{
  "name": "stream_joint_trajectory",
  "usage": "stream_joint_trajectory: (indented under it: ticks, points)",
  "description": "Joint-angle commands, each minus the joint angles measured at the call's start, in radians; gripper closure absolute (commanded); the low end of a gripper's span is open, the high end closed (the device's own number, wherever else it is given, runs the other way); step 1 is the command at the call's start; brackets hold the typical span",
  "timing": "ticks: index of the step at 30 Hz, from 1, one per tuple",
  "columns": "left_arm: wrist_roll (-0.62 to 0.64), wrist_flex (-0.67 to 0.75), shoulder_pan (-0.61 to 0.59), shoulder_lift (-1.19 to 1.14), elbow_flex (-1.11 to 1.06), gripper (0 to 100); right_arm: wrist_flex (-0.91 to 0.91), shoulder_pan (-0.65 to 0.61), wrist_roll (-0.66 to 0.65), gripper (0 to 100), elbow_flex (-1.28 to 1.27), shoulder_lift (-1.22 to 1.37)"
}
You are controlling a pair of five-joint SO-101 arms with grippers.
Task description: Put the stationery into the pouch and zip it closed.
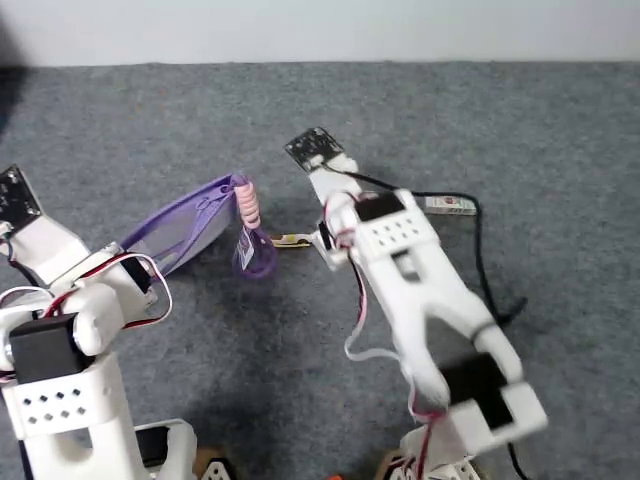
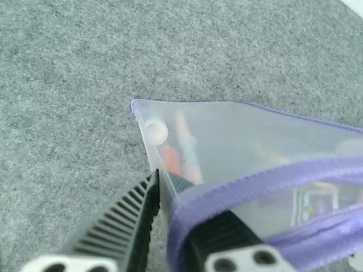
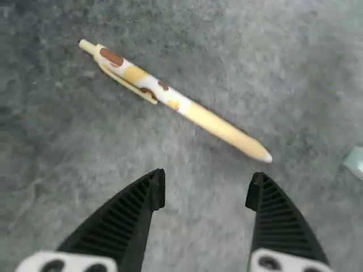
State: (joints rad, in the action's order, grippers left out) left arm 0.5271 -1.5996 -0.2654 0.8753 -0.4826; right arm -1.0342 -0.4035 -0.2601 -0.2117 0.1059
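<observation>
The pen [image 3: 170, 99] lies flat on the mat [image 3: 295, 51], just beyond the released right pincer [image 3: 207, 181]. Light, stiff and probably slick, it is best pinched across mid-barrel. At left, the left pincer [image 2: 164, 195] is clenched on the soft pouch [image 2: 244, 141].

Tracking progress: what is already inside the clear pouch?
Inside the pouch, an orange stick-like item and a white round piece show through its wall. Anything deeper is hidden behind the purple zipper band.

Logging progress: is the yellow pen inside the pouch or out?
Out. The pen lies on the grey mat before the open right gripper, apart from the pouch.
</observation>
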Motion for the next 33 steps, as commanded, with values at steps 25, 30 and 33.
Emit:
stream_joint_trajectory:
  ticks: [25, 30, 33]
  points:
    - [0.011, 0.017, -0.009, -0.011, -0.005, 99, -0.3, -0.14, -0.078, 85.1, 0.844, 0.763]
    - [0.011, 0.017, -0.009, -0.011, -0.005, 99, -0.308, -0.113, -0.063, 96.0, 0.844, 0.762]
    - [0.011, 0.017, -0.009, -0.011, -0.005, 99, -0.341, -0.076, -0.044, 99.0, 0.848, 0.754]
